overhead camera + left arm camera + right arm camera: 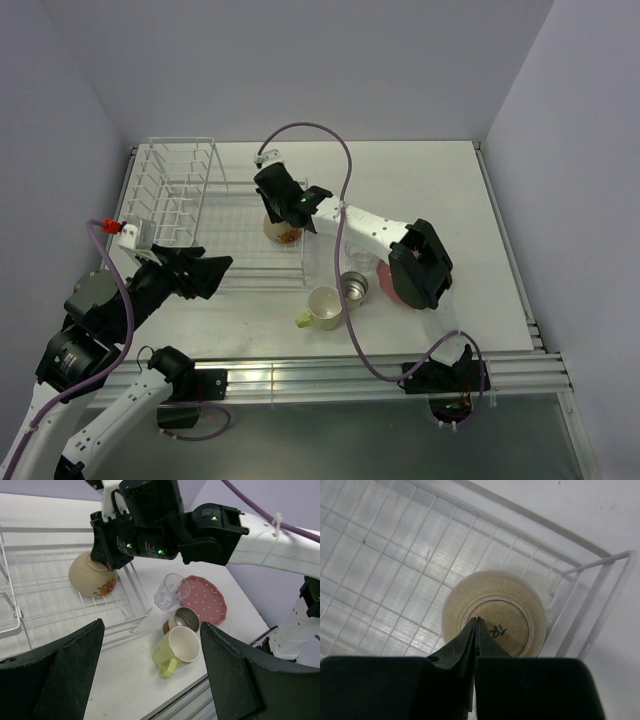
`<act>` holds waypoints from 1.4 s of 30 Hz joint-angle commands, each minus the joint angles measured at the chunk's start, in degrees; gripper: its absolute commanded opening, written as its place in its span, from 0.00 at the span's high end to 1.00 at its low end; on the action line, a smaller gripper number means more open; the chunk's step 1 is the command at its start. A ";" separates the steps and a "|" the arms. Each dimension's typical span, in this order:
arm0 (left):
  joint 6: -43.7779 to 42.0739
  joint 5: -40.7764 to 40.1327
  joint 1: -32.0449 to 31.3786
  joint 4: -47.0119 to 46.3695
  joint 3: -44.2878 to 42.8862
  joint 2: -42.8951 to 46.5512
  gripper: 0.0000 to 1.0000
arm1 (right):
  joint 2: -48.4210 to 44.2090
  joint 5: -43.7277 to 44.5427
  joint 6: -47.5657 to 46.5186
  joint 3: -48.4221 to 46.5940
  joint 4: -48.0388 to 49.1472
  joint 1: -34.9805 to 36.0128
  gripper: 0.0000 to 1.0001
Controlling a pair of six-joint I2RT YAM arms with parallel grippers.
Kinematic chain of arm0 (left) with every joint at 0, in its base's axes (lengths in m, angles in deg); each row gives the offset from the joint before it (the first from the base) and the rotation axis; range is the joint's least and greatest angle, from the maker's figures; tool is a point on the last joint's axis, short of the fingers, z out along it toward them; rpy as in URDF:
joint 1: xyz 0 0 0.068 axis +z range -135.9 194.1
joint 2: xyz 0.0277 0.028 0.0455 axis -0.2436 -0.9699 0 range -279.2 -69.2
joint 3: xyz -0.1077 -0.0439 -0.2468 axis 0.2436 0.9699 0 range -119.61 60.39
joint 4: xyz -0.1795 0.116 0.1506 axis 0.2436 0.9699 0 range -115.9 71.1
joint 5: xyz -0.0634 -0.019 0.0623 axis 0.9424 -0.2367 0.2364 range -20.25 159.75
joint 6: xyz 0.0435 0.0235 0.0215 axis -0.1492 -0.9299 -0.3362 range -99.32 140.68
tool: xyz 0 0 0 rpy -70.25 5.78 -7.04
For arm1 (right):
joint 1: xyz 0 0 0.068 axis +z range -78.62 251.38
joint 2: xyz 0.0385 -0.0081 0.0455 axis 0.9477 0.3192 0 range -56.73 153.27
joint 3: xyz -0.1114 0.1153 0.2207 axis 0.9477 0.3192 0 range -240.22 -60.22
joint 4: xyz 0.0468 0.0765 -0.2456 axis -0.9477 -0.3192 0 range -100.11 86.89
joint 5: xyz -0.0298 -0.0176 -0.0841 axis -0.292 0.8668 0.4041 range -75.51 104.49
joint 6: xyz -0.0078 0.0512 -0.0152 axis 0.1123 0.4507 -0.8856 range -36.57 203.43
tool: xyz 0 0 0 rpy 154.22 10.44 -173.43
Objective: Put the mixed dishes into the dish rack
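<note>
Glazed ceramic: the bowl (pixel 505 600) is rigid, fairly heavy, slick and breakable. It lies inverted, foot ring up, in the flat basket of the rack (pixel 180 195), centre of the right wrist view. I judge the rim wall a safer hold than the shallow foot.

The right gripper (pixel 476 627) is clenched, tips over the foot ring; I cannot tell if it pinches it. The left gripper (pixel 150 675) is spread wide, empty.

Mug (pixel 180 647), cup (pixel 186 619) and tumbler (pixel 170 590) show empty interiors on the counter (pixel 430 180), near the plate (pixel 207 600).
</note>
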 commanded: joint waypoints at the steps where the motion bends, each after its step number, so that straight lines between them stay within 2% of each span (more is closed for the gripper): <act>1: -0.94 -0.71 0.26 -0.35 -0.30 0.10 0.16 | 2.13 0.52 1.37 -2.64 -0.97 -0.28 1.00; 7: -1.12 -0.62 0.26 0.26 -1.35 0.28 0.16 | 3.36 -0.70 1.46 -3.61 -1.14 -0.19 1.00; 13: -0.76 -0.62 0.26 -0.18 -1.18 0.02 0.16 | 6.87 -11.23 1.37 -8.26 -0.18 0.42 1.00; 19: -0.59 -0.62 0.26 0.09 -1.27 -0.16 0.16 | 11.97 -22.40 3.82 -18.71 1.84 1.74 1.00; 21: -0.59 -0.62 0.26 0.18 -1.35 -0.33 0.16 | 11.81 -25.22 5.15 -18.64 5.87 1.57 1.00; 25: -0.41 -0.62 0.26 0.26 -1.27 -0.33 0.16 | 6.63 -30.58 8.84 -11.10 16.41 1.22 1.00; 29: -0.32 -0.71 0.26 0.09 -1.01 -0.25 0.16 | -2.67 -29.11 9.81 1.19 24.94 0.43 1.00; 31: -0.24 -0.71 0.26 -0.26 -0.65 -0.16 0.16 | -5.24 -25.95 9.38 3.76 24.35 0.16 1.00; 36: 0.03 -0.62 0.17 -1.84 0.84 -0.33 0.16 | -7.71 -9.45 6.65 1.85 9.78 0.07 1.00; 42: 0.29 -0.36 0.26 -3.25 1.81 -0.69 0.16 | -3.85 -2.56 4.37 -3.08 -1.84 -0.37 1.00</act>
